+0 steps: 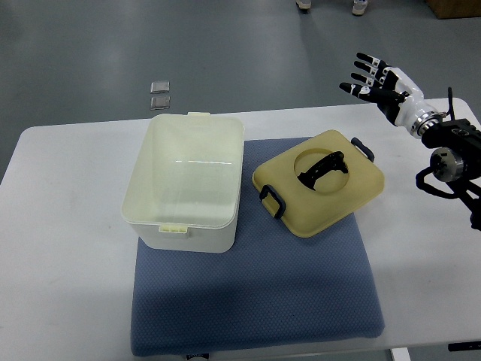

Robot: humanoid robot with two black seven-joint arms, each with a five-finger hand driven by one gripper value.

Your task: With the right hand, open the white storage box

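Observation:
The white storage box [188, 180] stands open and empty on the left part of a blue mat [255, 301]. Its cream lid [319, 184] with a black handle and two black clips lies flat on the mat to the right of the box. My right hand [373, 81] is raised above the table's far right corner, fingers spread, holding nothing. It is well clear of the lid and the box.
The white table [68, 248] carries the mat. Two small grey squares [160, 94] lie on the floor beyond the table. A person's feet [331, 6] show at the top edge.

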